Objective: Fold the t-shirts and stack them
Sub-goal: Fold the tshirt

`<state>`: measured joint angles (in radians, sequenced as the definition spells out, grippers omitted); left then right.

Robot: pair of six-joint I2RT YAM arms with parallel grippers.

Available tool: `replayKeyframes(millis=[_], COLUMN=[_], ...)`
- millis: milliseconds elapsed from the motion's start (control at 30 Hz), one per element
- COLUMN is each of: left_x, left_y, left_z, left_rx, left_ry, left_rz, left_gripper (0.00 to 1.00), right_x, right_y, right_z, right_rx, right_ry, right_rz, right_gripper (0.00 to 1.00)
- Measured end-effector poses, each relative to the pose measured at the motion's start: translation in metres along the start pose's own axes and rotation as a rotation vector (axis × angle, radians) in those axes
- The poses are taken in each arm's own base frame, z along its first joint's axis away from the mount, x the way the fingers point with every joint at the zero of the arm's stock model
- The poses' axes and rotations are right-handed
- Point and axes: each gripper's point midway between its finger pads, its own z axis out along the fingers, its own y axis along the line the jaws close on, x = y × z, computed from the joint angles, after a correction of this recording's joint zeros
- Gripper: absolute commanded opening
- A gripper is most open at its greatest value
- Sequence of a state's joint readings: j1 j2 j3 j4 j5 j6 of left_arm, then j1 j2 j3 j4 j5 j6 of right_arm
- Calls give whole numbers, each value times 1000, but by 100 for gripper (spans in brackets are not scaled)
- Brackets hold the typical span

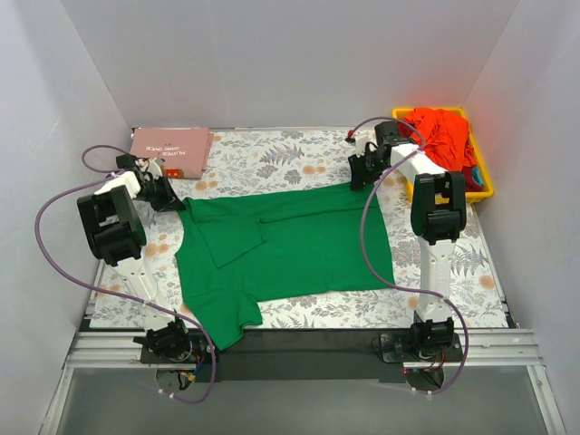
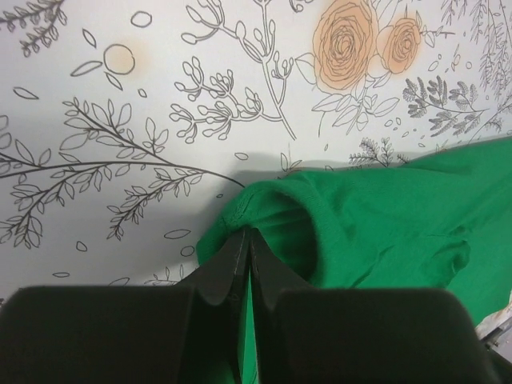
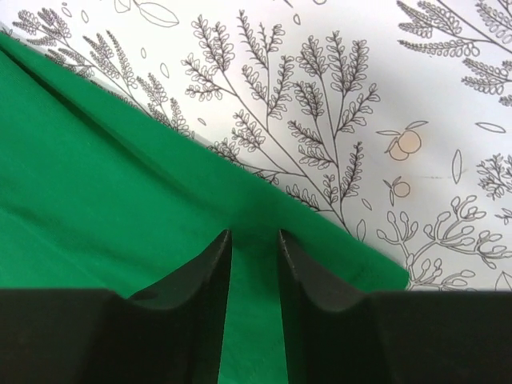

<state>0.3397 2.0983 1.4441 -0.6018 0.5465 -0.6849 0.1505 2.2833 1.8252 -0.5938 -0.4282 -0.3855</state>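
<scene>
A bright green t-shirt (image 1: 290, 240) lies spread on the floral table covering. My left gripper (image 1: 172, 198) is at the shirt's far left corner, shut on the green cloth (image 2: 384, 216), which is pinched between its tips (image 2: 246, 232). My right gripper (image 1: 361, 177) is at the shirt's far right corner. Its jaws (image 3: 254, 236) stand slightly apart over the green edge (image 3: 96, 184). A folded dusty pink t-shirt (image 1: 172, 151) lies at the far left. Red-orange t-shirts (image 1: 442, 134) are heaped in the bin.
A yellow plastic bin (image 1: 485, 181) stands at the far right, just behind the right arm. White walls close in the table on three sides. Purple cables loop beside both arms. The shirt's near left sleeve hangs over the table's front edge (image 1: 227, 328).
</scene>
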Motion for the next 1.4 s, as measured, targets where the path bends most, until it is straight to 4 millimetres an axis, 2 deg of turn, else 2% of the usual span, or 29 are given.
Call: replayKeyframes(millis=[167,333,400,500,667,767,867,1000,1100,1267,1400], left_x=[-1,-2,-5,-10,-29,-34,-26,-5,11,31,30], left_y=[0,-1,-3,-17,-47,-60,-71,-78,-71,-40,-33], left_z=[-1,-4,-9,-24,-49,-52,-45,-31,-17,3,8], left_rx=[3,6,12,46,125,168,200,215,191,83,66], left_ry=[-2,-8,-21,-58,-144,-158,-128,-70,-20,46,58], left_rz=[-1,11,19,26,61,82,94,89,63,-4,-29], left_gripper=[0,1,1,0,5,7,8,6,5,5,5], right_x=[-3,-9,-14,-20,-18,-16,-11,-5,0,4,3], right_y=[-2,-2,-1,-1,0,-1,0,1,-1,-6,-10], right_z=[-8,-43,-58,-66,-49,-34,-23,-13,-7,-4,-3], right_rx=[0,6,12,6,-41,-68,-84,-98,-97,-75,-50], right_ry=[-14,-64,-90,-117,-105,-92,-75,-57,-44,-29,-22], right_rz=[29,63,63,70,108,131,148,163,170,172,169], right_gripper=[40,38,33,28,28,28,28,28,28,29,34])
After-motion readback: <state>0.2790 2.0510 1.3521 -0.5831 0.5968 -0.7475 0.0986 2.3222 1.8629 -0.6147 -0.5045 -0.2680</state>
